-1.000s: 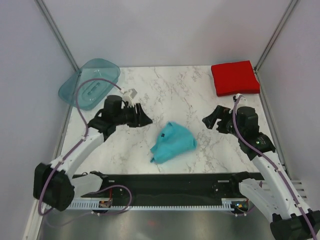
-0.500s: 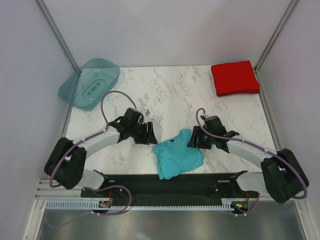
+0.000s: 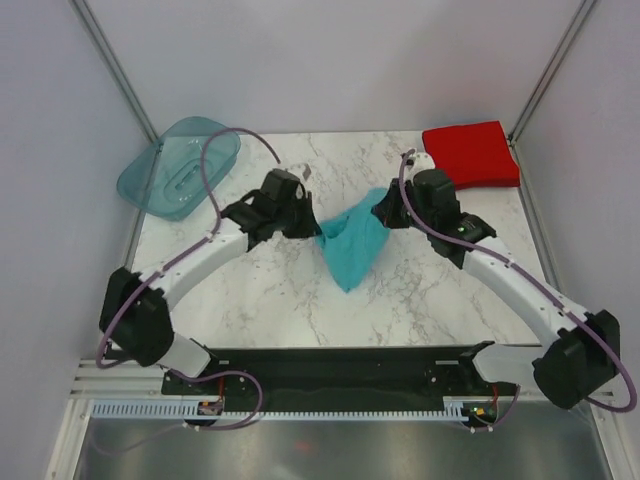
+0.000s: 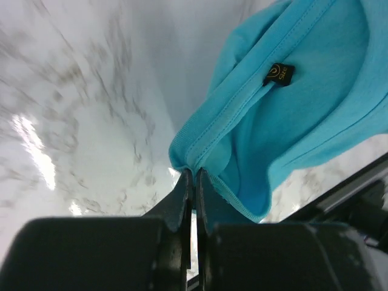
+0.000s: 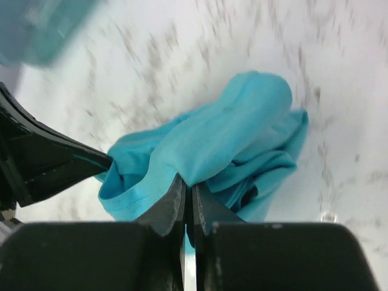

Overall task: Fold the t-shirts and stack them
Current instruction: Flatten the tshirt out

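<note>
Overhead, the soft turquoise cloth t-shirt [image 3: 352, 250] spans between the left claw [image 3: 316, 230] and right claw [image 3: 380, 212] over the white marbled counter [image 3: 260, 300]. The folded red cloth t-shirt [image 3: 470, 155] lies at the far right corner. Left wrist: the left claw [image 4: 194, 182] is clenched on its stitched hem. Right wrist: the right claw [image 5: 188, 193] pinches a fold of it.

Both jaws clamped and raised the teal t-shirt [image 3: 352, 245].

White, grey-veined marble tabletop [image 3: 300, 290]. A translucent teal plastic tray [image 3: 180, 168] lies at its far left corner, partly overhanging the left edge. A metal post [image 3: 115, 70] rises against pale walls at each far corner. A black strip [image 3: 340, 365] and a slotted white duct [image 3: 330, 408] line the near edge.
</note>
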